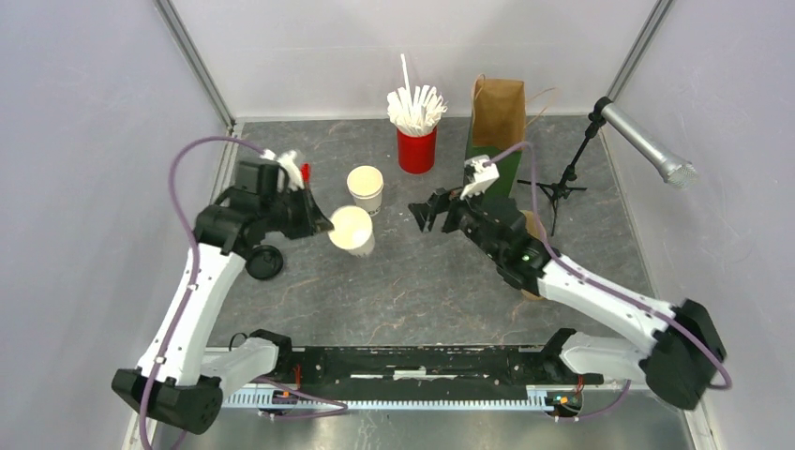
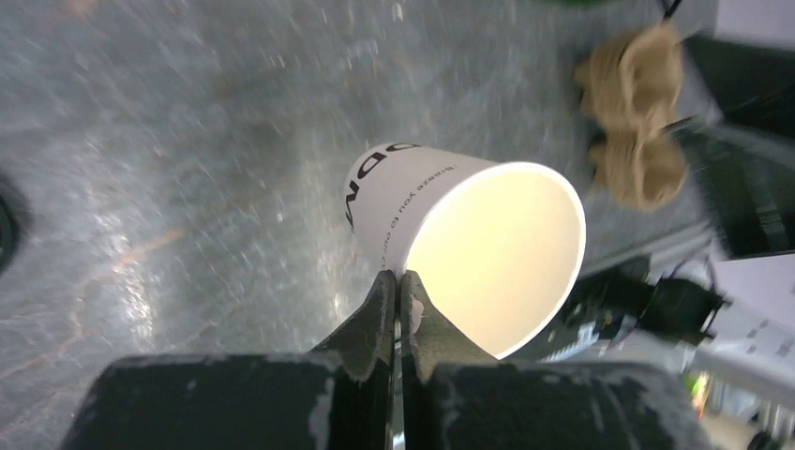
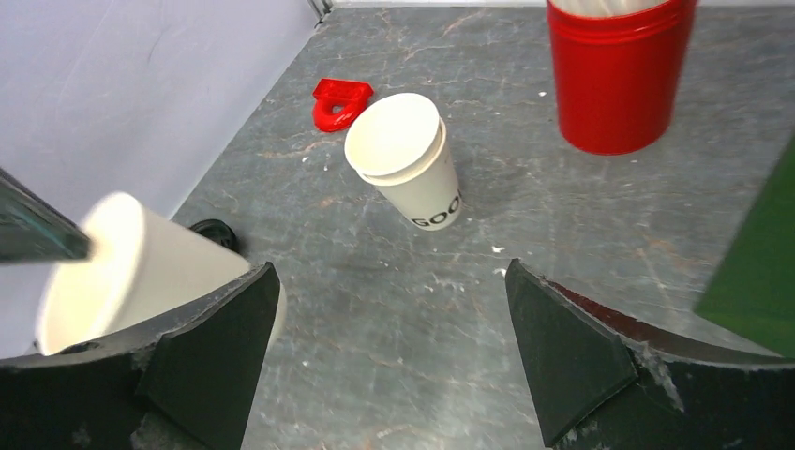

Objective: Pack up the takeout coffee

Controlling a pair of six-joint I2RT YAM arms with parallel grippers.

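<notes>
Left jaws clench the rim of the lidless cup [image 2: 469,253], tilted above the tabletop [image 1: 422,281] at 7 o'clock of the stack [image 1: 366,187]. Right jaws stand released. Best to set it upright, then fetch the lid [image 1: 265,262] at its 8 o'clock.

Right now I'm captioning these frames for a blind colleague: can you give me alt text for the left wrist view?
The left gripper pinches the rim of a lidless white paper cup with dark print, tilted so its empty inside faces the camera, above a grey table. A blurred brown cup carrier sits at upper right.
</notes>
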